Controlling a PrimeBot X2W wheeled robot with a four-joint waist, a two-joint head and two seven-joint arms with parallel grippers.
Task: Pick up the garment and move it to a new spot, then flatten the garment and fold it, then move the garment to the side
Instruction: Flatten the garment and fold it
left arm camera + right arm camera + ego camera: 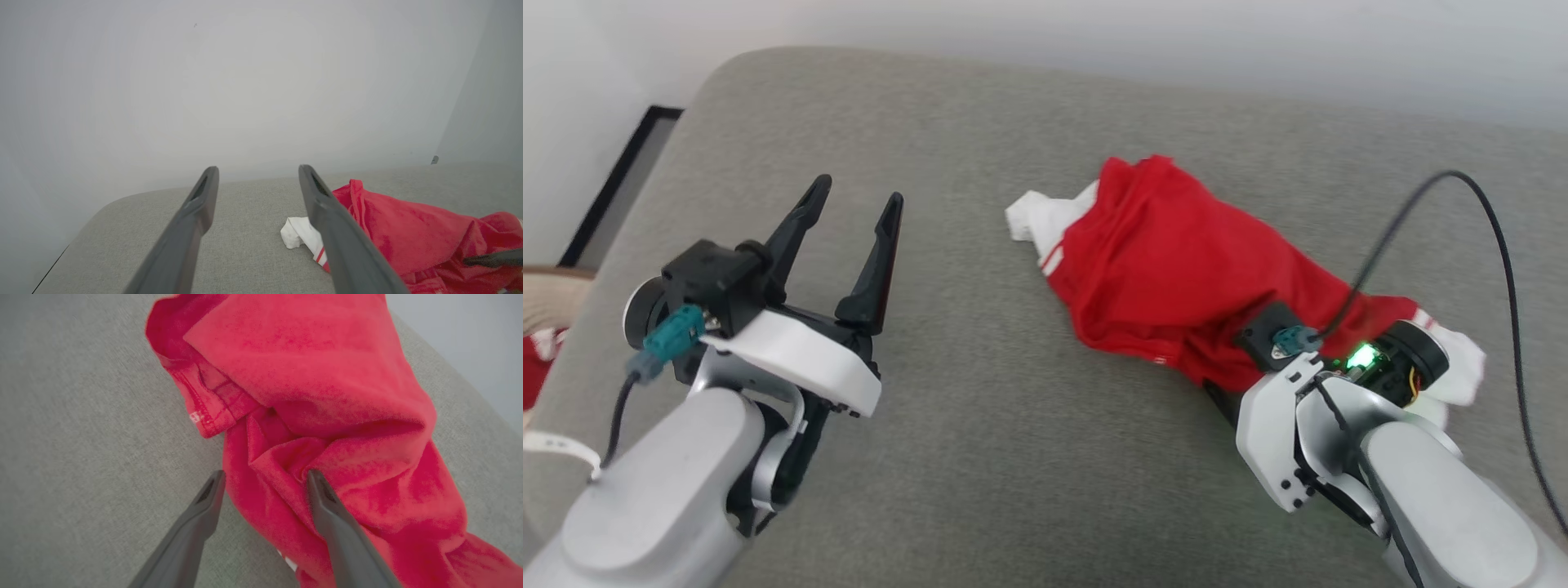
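The garment [1168, 261], red with a white sleeve [1037, 216] poking out at its far left end, lies crumpled on the grey cushion [980, 457]. My left gripper [859, 188] hovers open above the cushion, well to the left of the garment and holding nothing. In the left wrist view, the left gripper [257, 169] points at the wall, with the garment [408, 228] to its lower right. My right gripper [265, 473] is open and down at the garment [310, 375], its jaws straddling a red fold at the near edge. The right wrist [1307, 367] hides one of those fingers in the head view.
A white wall rises behind the cushion. A black cable [1503, 269] loops over the right side of the cushion. At the left edge sit a dark-framed panel [613, 188] on the floor and a tan basket rim [547, 286] with something red in it.
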